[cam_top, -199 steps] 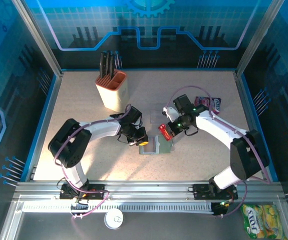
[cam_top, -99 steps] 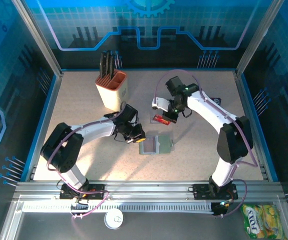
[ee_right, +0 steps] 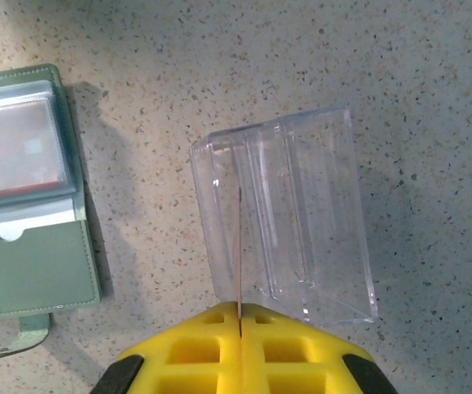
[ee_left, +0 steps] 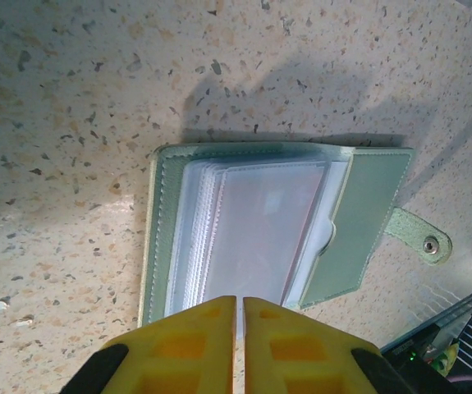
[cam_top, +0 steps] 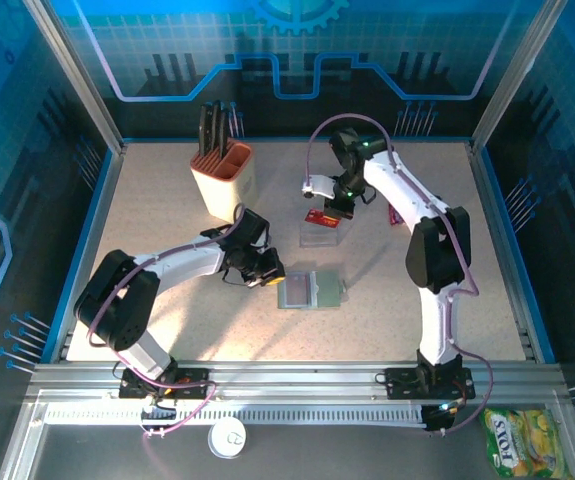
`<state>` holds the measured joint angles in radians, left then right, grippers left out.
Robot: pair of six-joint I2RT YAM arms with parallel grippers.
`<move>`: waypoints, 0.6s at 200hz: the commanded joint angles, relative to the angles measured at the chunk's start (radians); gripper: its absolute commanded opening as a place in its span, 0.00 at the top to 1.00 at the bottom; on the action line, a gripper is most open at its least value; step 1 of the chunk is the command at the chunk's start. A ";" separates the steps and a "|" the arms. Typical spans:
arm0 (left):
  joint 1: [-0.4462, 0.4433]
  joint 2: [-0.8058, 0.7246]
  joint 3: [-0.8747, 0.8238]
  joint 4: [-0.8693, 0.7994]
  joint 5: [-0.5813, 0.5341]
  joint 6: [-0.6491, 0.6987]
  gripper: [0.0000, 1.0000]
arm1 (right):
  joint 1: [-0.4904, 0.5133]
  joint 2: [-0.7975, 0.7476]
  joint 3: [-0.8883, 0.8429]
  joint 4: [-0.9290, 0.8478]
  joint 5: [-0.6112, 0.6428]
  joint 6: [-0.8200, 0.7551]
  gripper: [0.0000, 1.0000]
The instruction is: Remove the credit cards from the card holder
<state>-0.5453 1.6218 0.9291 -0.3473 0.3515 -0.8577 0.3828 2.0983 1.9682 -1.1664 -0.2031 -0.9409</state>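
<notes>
You have the speckled table [cam_top: 167, 330] with a beige knife block [cam_top: 224, 182] standing at its far left, black handles sticking up. Off the table, at the near right corner of the rig, lies a yellow snack packet [cam_top: 520, 440].

Around the middle of the table, slightly to the far side, sits a clear plastic stand [ee_right: 301, 222] with ribbed slots. Just near of it the card holder [cam_top: 312, 290] lies open and flat, its clear sleeves fanned out and its snap tab pointing right. A second red card [ee_right: 14, 156] shows through one sleeve in the right wrist view.

Your left gripper [ee_left: 240, 302] is at the holder's left edge. Its yellow fingers are drawn almost together, with only a thin slit between them. Their tips overlap the edge of the sleeves, but you cannot tell whether a sleeve is actually pinched.

Your right gripper [cam_top: 329, 212] hangs over the far part of the stand with its fingers pressed closed on a red credit card [cam_top: 318, 217]. From the wrist camera the card is edge-on (just a thin red line) and lines up with one of the stand's slots. Whether it has entered the slot cannot be told.
</notes>
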 commanded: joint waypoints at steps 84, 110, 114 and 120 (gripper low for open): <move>0.010 -0.005 -0.038 -0.005 0.003 -0.015 0.88 | -0.013 0.156 0.092 -0.097 -0.087 -0.073 0.97; 0.011 0.001 -0.035 -0.004 0.009 -0.015 0.88 | -0.013 0.158 0.093 -0.077 -0.065 -0.057 0.87; 0.010 0.002 -0.035 -0.002 0.010 -0.015 0.89 | -0.013 0.156 0.091 -0.067 -0.054 -0.051 0.86; 0.011 0.003 -0.032 -0.002 0.012 -0.015 0.88 | -0.013 0.152 0.086 -0.047 -0.037 -0.039 0.84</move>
<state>-0.5449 1.6222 0.9039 -0.3431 0.3519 -0.8650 0.3786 2.2395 2.0346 -1.2205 -0.2504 -0.9928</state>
